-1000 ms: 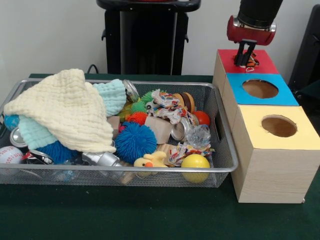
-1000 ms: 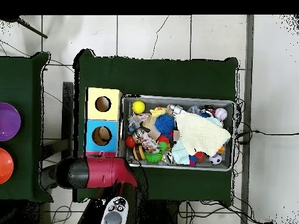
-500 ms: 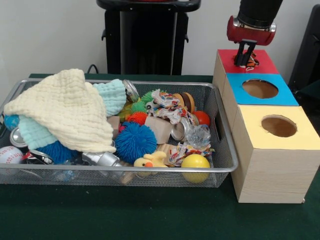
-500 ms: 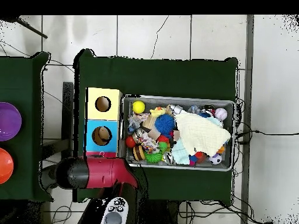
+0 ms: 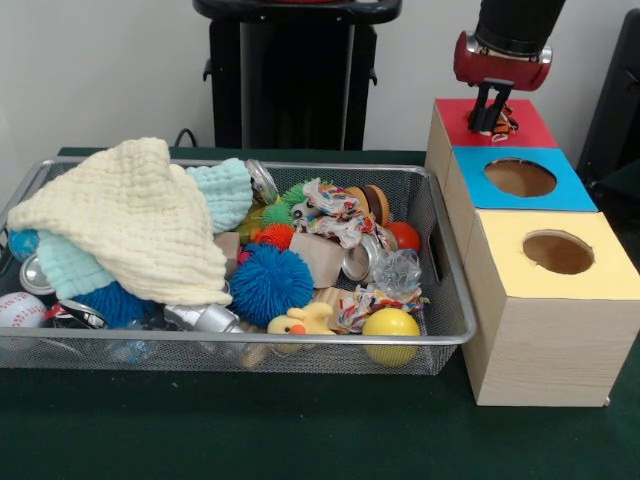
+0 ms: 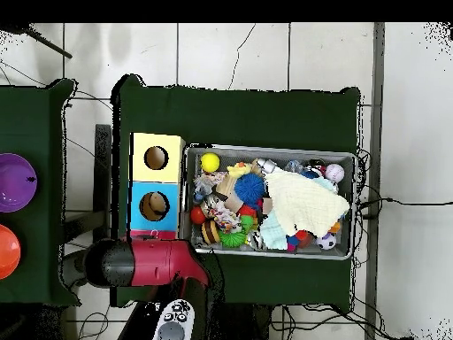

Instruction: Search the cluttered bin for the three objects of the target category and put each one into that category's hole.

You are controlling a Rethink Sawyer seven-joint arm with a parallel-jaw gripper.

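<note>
Holding exactly as a second ago: no shift in the arm (image 5: 505, 45), none in the clutter. Hanging down at the far end of the box row, with the gripper (image 5: 487, 122) just above the red box (image 5: 532, 128). Touching or just beside the tips, a knotted rope toy (image 5: 506, 123) in orange, white and dark strands, sitting on the red top. Cannot tell from either view whether clamped on that toy or spread apart. From overhead, only the red and black arm (image 6: 150, 263) lying across the red end of the row, covering gripper and toy.

Next along the row, the blue box (image 5: 565, 195) with its round hole (image 5: 520, 177), then the yellow box (image 5: 600, 275) with its hole (image 5: 558, 252), both showing dark inside.

Over to the wire bin (image 5: 452, 335), just beside the boxes. Draped over its left half, a cream cloth (image 5: 130, 220), with a teal cloth (image 5: 225, 190) poking out behind. Packed to the right of that: a blue spiky ball (image 5: 268, 283), a crumpled wrapper on top of the pile, another crumpled wrapper low beside a yellow ball (image 5: 391, 325), a yellow duck (image 5: 300, 322) against the near wall. Tucked in the left near corner, a baseball (image 5: 20, 310).

Off on a separate table overhead, a purple bowl (image 6: 13, 183) and an orange bowl (image 6: 7, 251).
</note>
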